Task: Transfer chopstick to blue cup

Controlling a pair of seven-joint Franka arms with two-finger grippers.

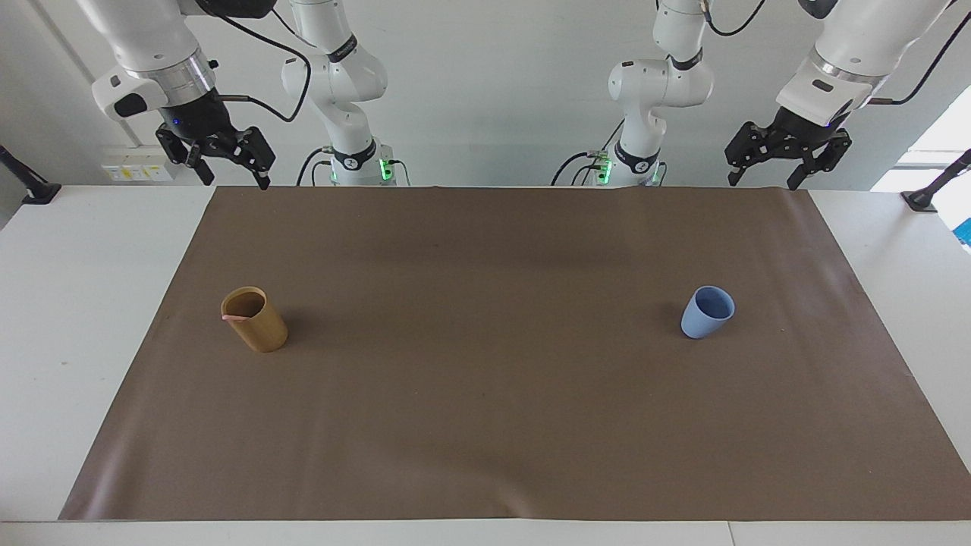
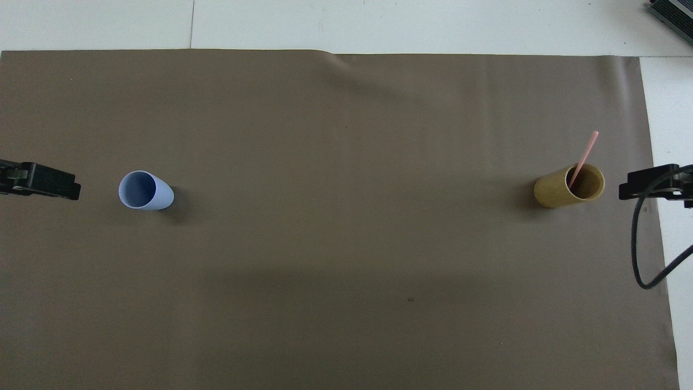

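One pale pink chopstick stands tilted in a tan cylindrical cup toward the right arm's end of the table. Only its tip shows at the rim of the tan cup in the facing view. The blue cup stands upright and empty toward the left arm's end, and it also shows in the overhead view. My right gripper is open, raised over the mat's right end, about midway between front and back. My left gripper is open and raised the same way over the mat's left end. Both arms wait.
A brown mat covers most of the white table. A black cable hangs from the right arm beside the mat's edge. A dark object lies at the table's farthest corner on the right arm's end.
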